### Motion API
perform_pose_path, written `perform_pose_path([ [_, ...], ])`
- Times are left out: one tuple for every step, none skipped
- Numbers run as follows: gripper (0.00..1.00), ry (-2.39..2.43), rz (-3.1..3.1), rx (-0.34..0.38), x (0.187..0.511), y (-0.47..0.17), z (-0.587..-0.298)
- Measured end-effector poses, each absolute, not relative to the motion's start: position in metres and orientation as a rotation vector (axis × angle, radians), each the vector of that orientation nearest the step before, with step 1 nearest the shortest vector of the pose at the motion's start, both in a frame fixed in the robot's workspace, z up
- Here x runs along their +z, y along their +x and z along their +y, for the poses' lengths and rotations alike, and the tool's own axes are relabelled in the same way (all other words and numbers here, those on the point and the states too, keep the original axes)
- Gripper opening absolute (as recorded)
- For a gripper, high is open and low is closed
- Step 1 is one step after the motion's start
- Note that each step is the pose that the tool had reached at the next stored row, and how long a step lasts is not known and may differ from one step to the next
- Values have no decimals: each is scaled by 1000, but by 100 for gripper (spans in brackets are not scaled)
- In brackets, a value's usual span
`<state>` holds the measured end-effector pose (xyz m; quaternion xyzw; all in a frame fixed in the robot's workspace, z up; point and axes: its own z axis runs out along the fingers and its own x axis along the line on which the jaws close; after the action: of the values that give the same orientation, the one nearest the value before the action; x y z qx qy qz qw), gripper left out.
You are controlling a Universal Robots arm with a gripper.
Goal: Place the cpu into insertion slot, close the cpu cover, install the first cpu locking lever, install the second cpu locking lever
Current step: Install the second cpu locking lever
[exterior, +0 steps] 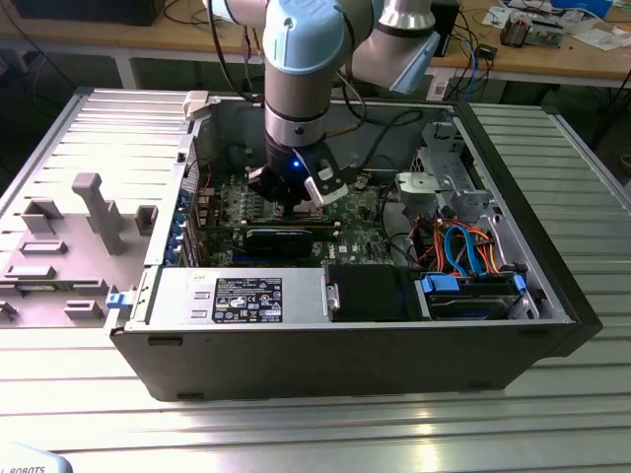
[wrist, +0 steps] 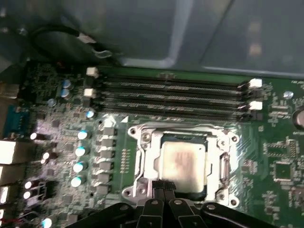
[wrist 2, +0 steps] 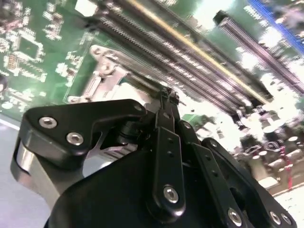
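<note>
An open computer case (exterior: 325, 335) lies on a ribbed metal table (exterior: 552, 414), with a cluttered wooden bench (exterior: 552, 54) behind it at twelve o'clock in the exterior view. At nine o'clock from the case lies a grey tray with raised holders. The arm (exterior: 301, 79) reaches straight down into the case, and the gripper (exterior: 296, 192) hangs over the green motherboard (exterior: 355, 212).

The first wrist view shows the chip (wrist: 183, 161), dull silver, seated in the socket (wrist: 142, 166), with the silvery cover frame (wrist: 216, 164) lying around it. Long black memory slots (wrist: 171, 95) run at twelve o'clock from the socket there. The black fingers (wrist: 164, 187) are drawn together, their tips at the socket's near edge, gripping nothing visible. The second wrist view shows the same fingers side-on, pressed together above bright socket metal.
</note>
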<state>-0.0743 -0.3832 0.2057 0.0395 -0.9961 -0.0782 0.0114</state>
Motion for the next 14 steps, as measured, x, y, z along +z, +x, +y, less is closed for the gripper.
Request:
perform_pose_path([
  [11, 123, -3107, -237, 206, -71, -378],
  [11, 123, -3107, -229, 206, -70, -374],
  [11, 123, -3108, -214, 206, -69, -371],
  [11, 122, -3110, -172, 208, -68, -366],
  [11, 122, -3110, -149, 213, -68, -364],
  [11, 122, -3110, -137, 216, -68, -364],
  [11, 122, -3111, -129, 219, -68, -364],
  [11, 121, -3111, -117, 223, -68, -363],
  [11, 121, -3111, -108, 226, -68, -363],
  [11, 121, -3111, -96, 230, -68, -362],
  [11, 122, -3111, -96, 232, -67, -362],
  [11, 122, -3111, -96, 233, -68, -362],
  [11, 121, -3111, -96, 236, -68, -362],
  [11, 121, -3111, -96, 238, -68, -362],
])
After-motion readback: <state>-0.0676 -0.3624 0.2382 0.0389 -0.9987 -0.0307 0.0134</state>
